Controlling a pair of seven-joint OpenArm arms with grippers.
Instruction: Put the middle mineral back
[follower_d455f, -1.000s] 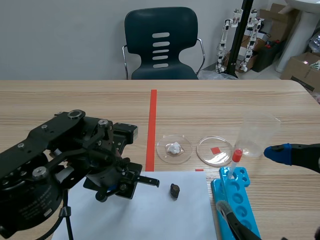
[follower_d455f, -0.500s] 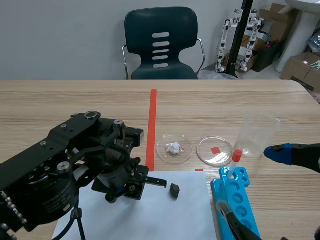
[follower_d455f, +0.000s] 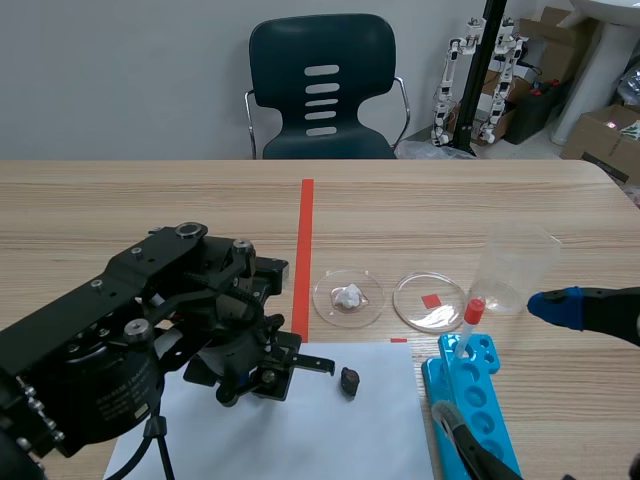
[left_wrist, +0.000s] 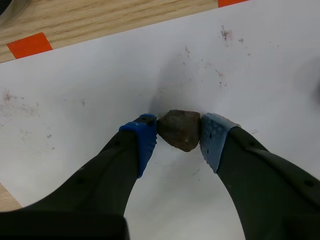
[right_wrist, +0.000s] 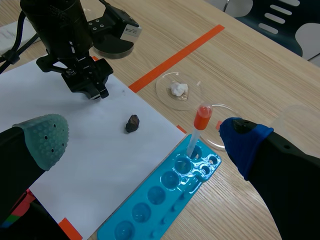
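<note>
Left gripper (left_wrist: 179, 133) brackets mineral (left_wrist: 180, 129) in wrist view, hidden in scene view.

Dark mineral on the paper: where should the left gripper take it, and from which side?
Probably from above, with the left gripper closing across the middle of the dark mineral, on its two side faces. It is a small blocky lump lying alone on the flat white paper, and the left wrist view shows another mineral between the pads.

Tube rack (follower_d455f: 480, 395): near end cut off by the scene view's edge.
Paper sheet (follower_d455f: 340, 430): left portion hidden behind the left arm (follower_d455f: 110, 340).
White lump (follower_d455f: 347, 296) in dish (follower_d455f: 378, 305): too small to identify.
</note>
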